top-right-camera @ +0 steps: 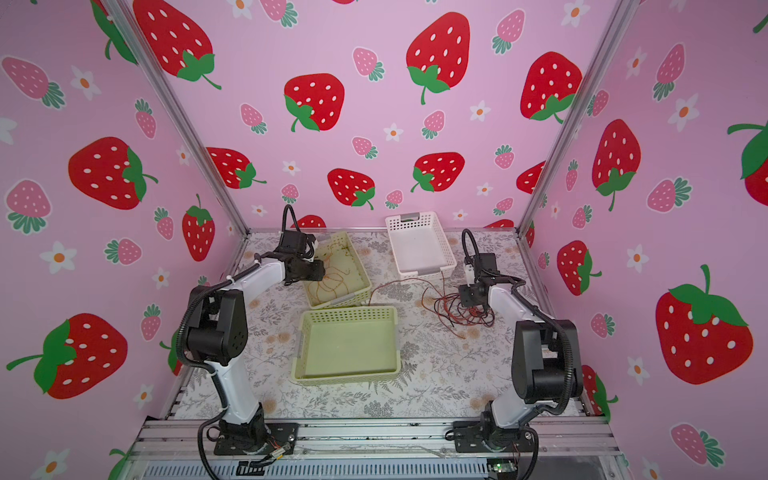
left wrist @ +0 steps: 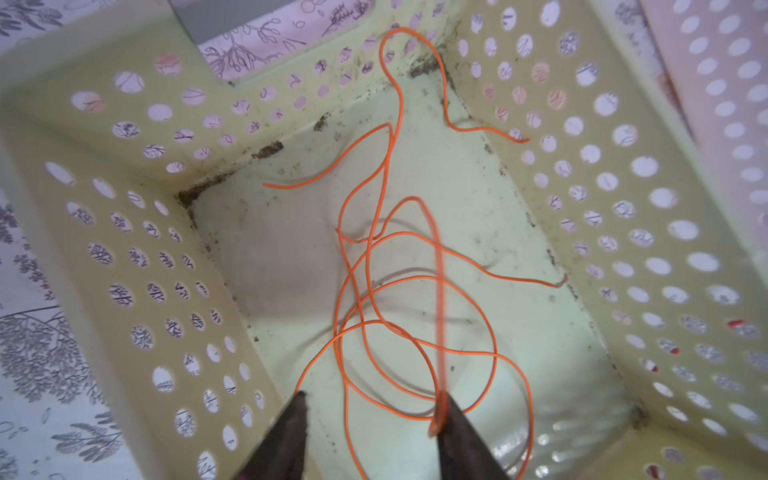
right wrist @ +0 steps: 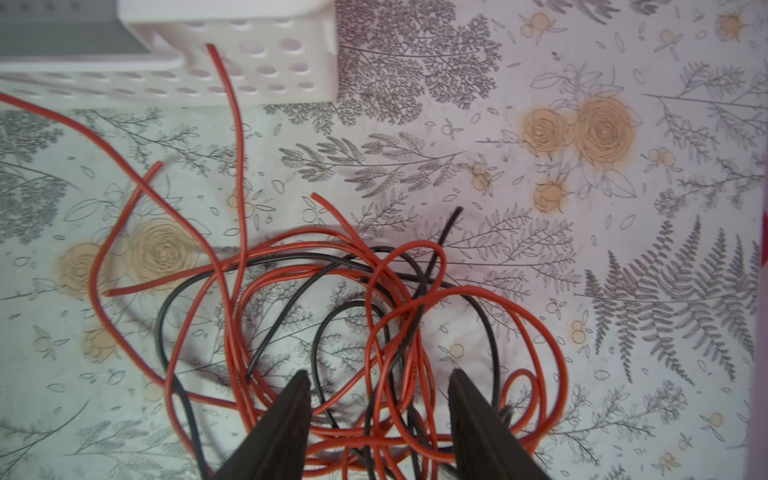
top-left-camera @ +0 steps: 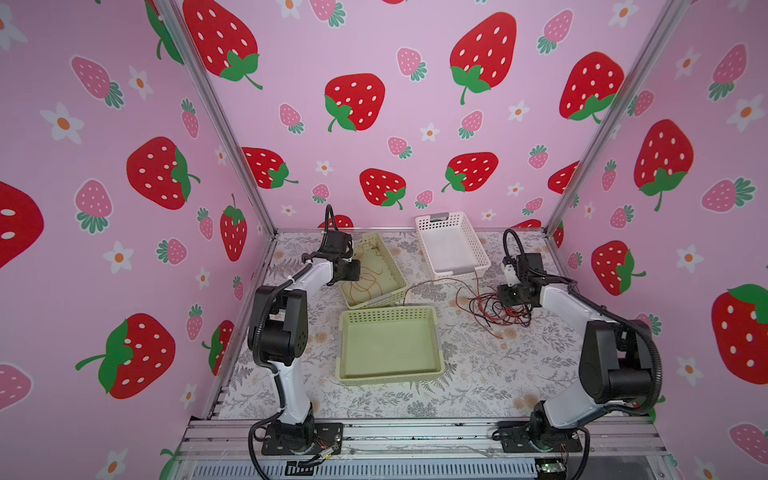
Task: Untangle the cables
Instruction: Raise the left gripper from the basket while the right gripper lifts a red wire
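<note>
Inside a pale-green perforated basket (left wrist: pixel 166 270) at the back left of the surface (right wrist: pixel 540 249), orange cables (left wrist: pixel 376 321) are seen lying in loose, overlapping loops. Just above them the left claw (left wrist: pixel 374 397) is held with its fingers spread apart; a blurred orange strand is touching one finger, but nothing is pinched. Red and black cables (right wrist: pixel 386 299) are heaped in a tangle on the floral surface, near a white basket (right wrist: pixel 257 62). Over that tangle the right claw (right wrist: pixel 379 371) is held parted, with nothing gripped.
</note>
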Action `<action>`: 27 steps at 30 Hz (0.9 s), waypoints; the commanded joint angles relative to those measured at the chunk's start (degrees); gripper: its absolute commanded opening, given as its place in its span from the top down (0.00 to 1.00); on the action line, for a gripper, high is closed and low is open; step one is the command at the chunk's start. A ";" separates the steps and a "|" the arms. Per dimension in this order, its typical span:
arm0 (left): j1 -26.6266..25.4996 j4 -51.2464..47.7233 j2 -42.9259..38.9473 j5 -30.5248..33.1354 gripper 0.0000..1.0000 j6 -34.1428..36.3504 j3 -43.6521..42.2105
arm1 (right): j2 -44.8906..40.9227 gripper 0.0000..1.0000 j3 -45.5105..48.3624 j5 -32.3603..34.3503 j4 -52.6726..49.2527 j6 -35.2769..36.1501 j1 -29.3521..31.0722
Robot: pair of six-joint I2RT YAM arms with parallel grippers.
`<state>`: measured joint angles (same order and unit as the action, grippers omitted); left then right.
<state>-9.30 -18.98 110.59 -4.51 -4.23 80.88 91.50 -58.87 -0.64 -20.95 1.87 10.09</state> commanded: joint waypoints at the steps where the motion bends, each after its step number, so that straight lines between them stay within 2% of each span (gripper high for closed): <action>1: -2.54 5.26 -4.76 0.78 0.34 3.47 -2.71 | 1.66 0.46 -1.99 -4.28 -0.55 2.79 2.98; 7: -5.32 7.18 -9.42 2.99 0.29 7.41 -3.18 | 8.36 0.47 -6.77 -6.89 -0.29 4.10 6.43; 17: -9.92 11.10 -15.64 3.29 0.26 12.20 -6.21 | 16.24 0.48 -11.03 -3.92 0.12 3.53 6.44; 27: -13.21 11.82 -16.46 2.32 0.26 14.39 -5.75 | 19.28 0.63 -11.47 -2.53 5.99 1.99 6.39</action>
<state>-21.76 -8.45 94.87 -1.87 8.01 74.74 109.78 -69.06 -3.73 -16.82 3.99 16.71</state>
